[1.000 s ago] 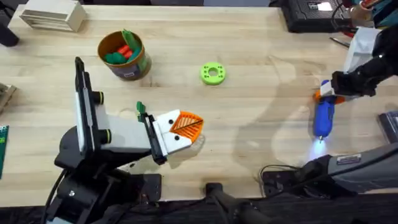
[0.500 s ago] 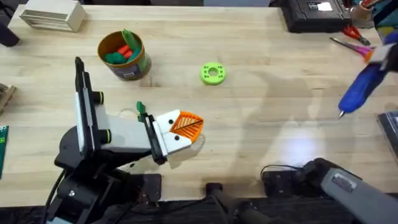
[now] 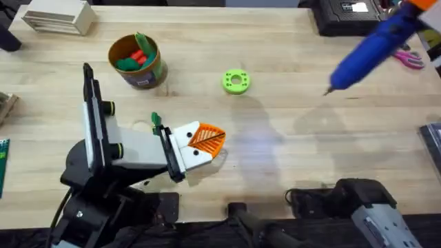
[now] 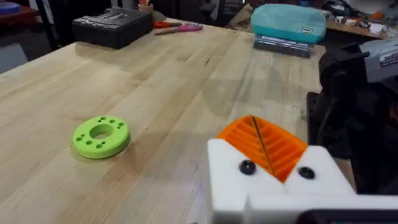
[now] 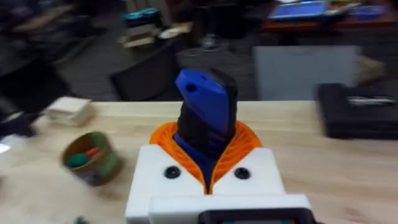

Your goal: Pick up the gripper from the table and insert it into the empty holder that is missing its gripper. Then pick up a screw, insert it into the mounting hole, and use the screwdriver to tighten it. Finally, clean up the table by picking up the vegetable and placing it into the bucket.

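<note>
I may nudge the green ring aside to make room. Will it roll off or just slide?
The green ring lies flat on the bare wooden table, so a push would probably slide it, not roll it. It looks like rigid plastic with small holes, likely light, so even a gentle nudge may send it skidding.

Both grippers: white angular bases, two dark screws each, orange ribbed fingers. Left arm: black links, white wrist block, black jaw rail. Right arm: black and grey.

Bucket far left of ring, screwdriver right.
</note>
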Robot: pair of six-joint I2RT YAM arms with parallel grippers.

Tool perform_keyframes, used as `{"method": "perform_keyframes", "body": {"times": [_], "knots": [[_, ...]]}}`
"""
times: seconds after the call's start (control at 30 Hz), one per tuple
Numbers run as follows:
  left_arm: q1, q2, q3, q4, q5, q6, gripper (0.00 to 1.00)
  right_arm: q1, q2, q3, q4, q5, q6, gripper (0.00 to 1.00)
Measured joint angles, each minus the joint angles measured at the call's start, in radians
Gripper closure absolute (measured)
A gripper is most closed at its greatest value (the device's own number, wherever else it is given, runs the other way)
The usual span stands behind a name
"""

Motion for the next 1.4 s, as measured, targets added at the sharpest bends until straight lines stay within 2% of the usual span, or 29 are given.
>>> {"method": "perform_keyframes", "body": {"times": [0.2, 0.37, 0.57, 0.77, 0.93, 1.4], "knots": [[0.0, 0.0, 0.0, 0.0, 0.0, 0.0, 0.994, 0.284, 0.024, -0.084, 0.159, -0.013, 0.078, 0.971], [0.0, 0.0, 0.0, 0.0, 0.0, 0.0, 0.994, 0.521, 0.103, -0.132, 0.33, -0.017, 0.09, 0.971], [0.0, 0.0, 0.0, 0.0, 0.0, 0.0, 0.994, 0.753, 0.215, -0.137, 0.559, -0.018, 0.049, 0.971], [0.0, 0.0, 0.0, 0.0, 0.0, 0.0, 0.994, 0.944, 0.336, -0.137, 0.68, -0.022, -0.053, 0.971], [0.0, 0.0, 0.0, 0.0, 0.0, 0.0, 0.994, 1.024, 0.411, -0.137, 0.734, -0.026, -0.116, 0.972], [0.0, 0.0, 0.0, 0.0, 0.0, 0.0, 0.994, 1.048, 0.492, -0.137, 0.805, -0.025, -0.148, 0.972]]}}
